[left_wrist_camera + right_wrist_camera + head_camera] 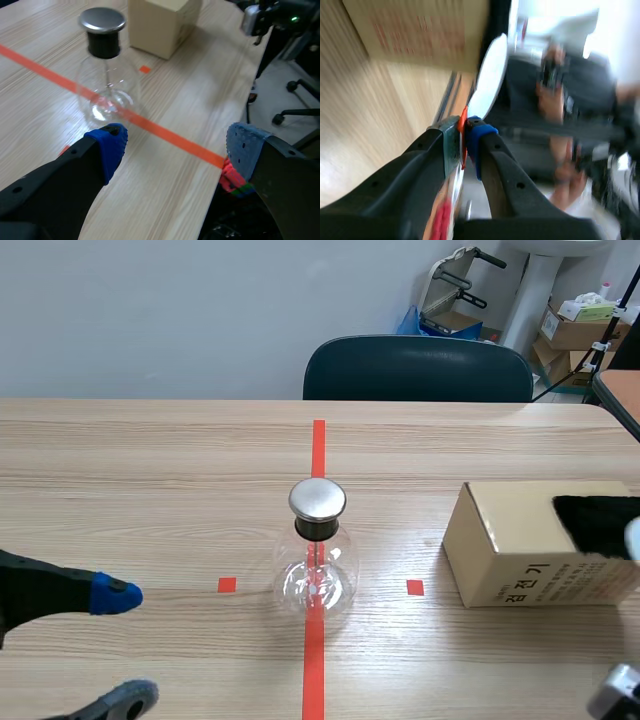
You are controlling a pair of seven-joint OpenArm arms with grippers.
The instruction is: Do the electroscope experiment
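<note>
The electroscope, a clear glass flask (316, 570) with a black neck and a round metal cap (317, 498), stands on the red tape line mid-table. In the left wrist view the flask (106, 90) is just ahead of my left gripper (175, 150). That gripper is open and empty, raised at the table's near left (128, 648). My right gripper (465, 137) is shut on the orange end of a thin white plate (490, 75), beside the cardboard box (420, 30). The plate's white tip (632, 538) shows at the scene's right edge.
The cardboard box (510, 550) lies right of the flask with a black furry cloth (595, 520) on top. A dark chair (415, 370) stands at the far edge. The table's near edge (215, 165) is under the left gripper.
</note>
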